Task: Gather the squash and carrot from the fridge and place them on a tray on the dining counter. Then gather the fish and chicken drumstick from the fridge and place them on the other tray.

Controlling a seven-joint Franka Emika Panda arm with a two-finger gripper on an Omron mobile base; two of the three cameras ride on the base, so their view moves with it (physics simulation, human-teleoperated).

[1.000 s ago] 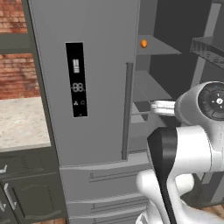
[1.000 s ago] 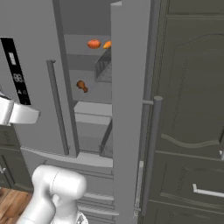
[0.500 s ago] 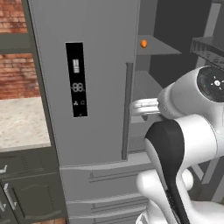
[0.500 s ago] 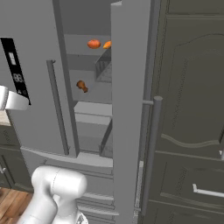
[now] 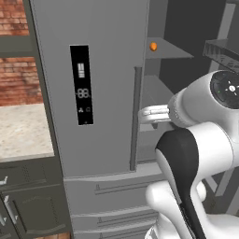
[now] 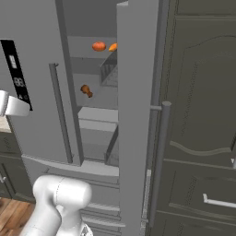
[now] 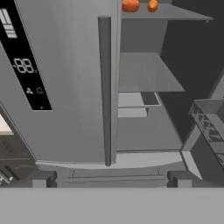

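My gripper (image 7: pixel 109 178) stands wide open and holds nothing, facing the fridge (image 7: pixel 74 87) with its right door swung open. The squash (image 7: pixel 130 5) and carrot (image 7: pixel 152 5) sit side by side on the top shelf (image 7: pixel 175 15); the chicken drumstick (image 6: pixel 86 91) lies lower down.

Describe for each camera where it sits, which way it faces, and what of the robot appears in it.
Left base view: behind the arm on its left, facing the closed fridge door; the white arm rises at lower right.
Right base view: behind on the right, looking into the open fridge at the drumstick; the arm shows at lower left.
Hand view: on the hand, facing the door handle; open gripper below.
All share the orange items on the top shelf.
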